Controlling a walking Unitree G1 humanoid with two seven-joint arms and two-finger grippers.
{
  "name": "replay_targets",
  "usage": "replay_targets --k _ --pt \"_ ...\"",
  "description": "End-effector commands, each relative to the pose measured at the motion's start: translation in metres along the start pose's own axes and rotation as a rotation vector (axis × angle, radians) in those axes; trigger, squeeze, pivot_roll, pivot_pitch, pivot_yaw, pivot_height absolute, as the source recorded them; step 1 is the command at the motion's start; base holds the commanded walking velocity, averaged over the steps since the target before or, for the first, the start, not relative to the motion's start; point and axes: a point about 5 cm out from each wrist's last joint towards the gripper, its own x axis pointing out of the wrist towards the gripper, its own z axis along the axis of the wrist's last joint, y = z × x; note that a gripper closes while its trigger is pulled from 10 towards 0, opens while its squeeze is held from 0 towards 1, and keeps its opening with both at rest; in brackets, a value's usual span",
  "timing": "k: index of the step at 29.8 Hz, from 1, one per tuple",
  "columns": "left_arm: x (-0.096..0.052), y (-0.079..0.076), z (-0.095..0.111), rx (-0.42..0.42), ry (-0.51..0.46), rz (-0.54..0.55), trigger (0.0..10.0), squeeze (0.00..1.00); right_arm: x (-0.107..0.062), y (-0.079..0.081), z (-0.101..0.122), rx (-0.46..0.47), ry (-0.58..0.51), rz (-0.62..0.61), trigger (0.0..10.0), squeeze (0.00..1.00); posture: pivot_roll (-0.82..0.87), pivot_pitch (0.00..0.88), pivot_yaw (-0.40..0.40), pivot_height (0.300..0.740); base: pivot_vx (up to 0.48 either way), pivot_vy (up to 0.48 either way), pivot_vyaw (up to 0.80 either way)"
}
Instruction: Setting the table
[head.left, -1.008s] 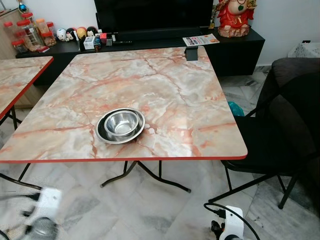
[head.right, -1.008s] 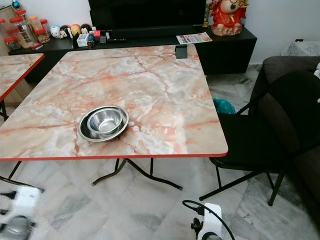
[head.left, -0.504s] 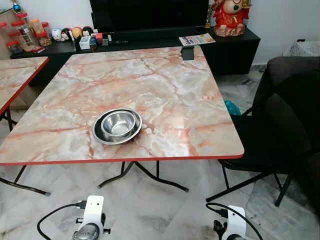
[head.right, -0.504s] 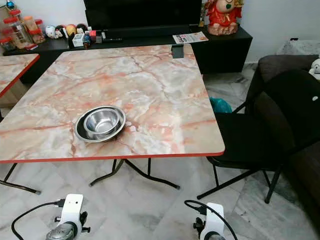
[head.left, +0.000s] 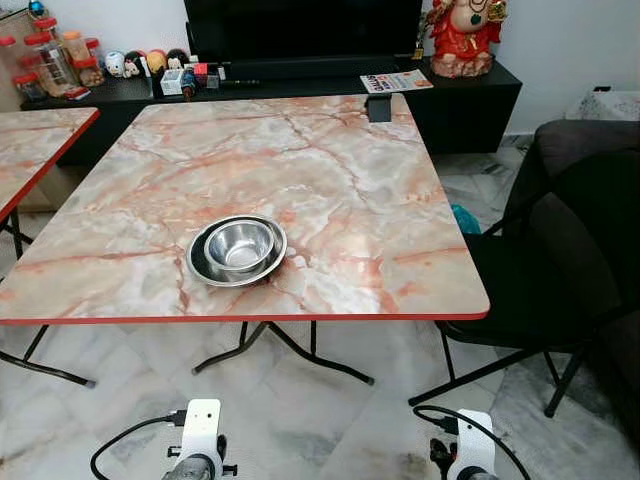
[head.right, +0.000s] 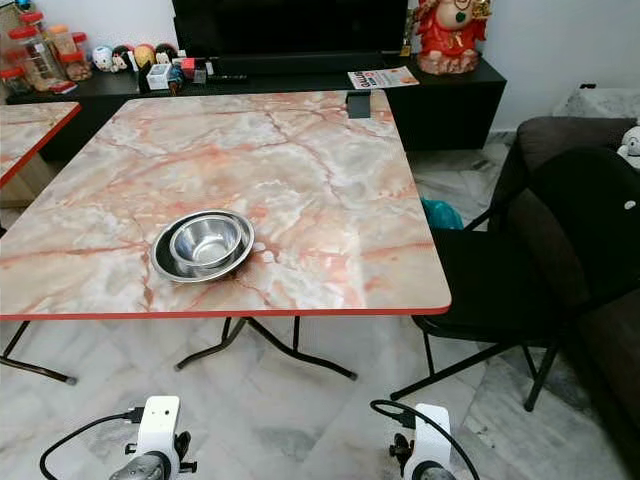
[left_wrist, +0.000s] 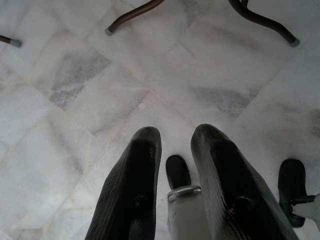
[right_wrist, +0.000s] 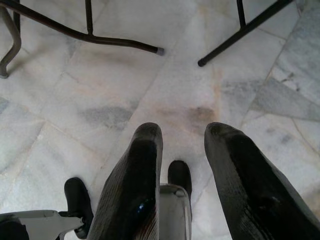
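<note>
A small steel bowl (head.left: 240, 244) sits nested in a wider steel dish (head.left: 198, 263) near the front of the marble-patterned folding table (head.left: 330, 160). Both of my arms hang low in front of the table, their white wrists at the lower edge of the eye views: left wrist (head.left: 201, 443), right wrist (head.left: 468, 453). In the wrist views my left gripper (left_wrist: 175, 132) and right gripper (right_wrist: 185, 130) point down at the marble floor. Each is open with nothing between its fingers.
A black chair (head.left: 545, 290) stands tight against the table's right side, with a dark sofa (head.left: 600, 145) behind it. A second marble table (head.left: 35, 140) is at the left. A black TV console (head.left: 300, 85) with jars and figurines runs along the back. Table legs (head.left: 300, 352) cross underneath.
My left arm has swung in from the far left lower corner to hang below the table's front edge. The view has shifted slightly. The bowl and dish have not moved.
</note>
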Motion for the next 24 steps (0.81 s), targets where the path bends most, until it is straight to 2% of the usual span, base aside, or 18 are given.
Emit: replay_targets --k 1,5,11,17,24 --pt "-0.001 0.006 -0.005 -0.025 0.012 0.029 10.0 0.00 0.002 0.004 0.005 -0.012 -0.003 0.013 10.0 0.00 -0.18 0.000 0.008 0.740 0.000 0.000 0.00" --pt "-0.001 0.008 -0.005 -0.025 0.018 0.038 10.0 0.00 0.003 0.008 0.007 -0.012 -0.007 0.020 10.0 0.00 -0.18 0.000 0.019 0.740 0.000 0.000 0.00" --pt "-0.001 0.011 -0.005 -0.018 0.018 0.045 10.0 0.00 0.002 0.008 0.004 0.007 -0.004 0.012 10.0 0.00 -0.18 0.000 0.029 0.740 0.000 0.449 0.00" --pt "0.000 0.014 -0.003 -0.005 0.017 0.062 10.0 0.00 0.001 0.007 0.000 0.017 0.003 0.001 10.0 0.00 -0.19 0.000 0.040 0.740 0.000 0.000 0.00" --pt "-0.001 0.016 -0.005 0.015 0.029 0.066 10.0 0.00 0.002 0.010 -0.001 0.051 0.010 -0.006 10.0 0.00 -0.20 0.000 0.058 0.740 0.000 0.480 -0.11"
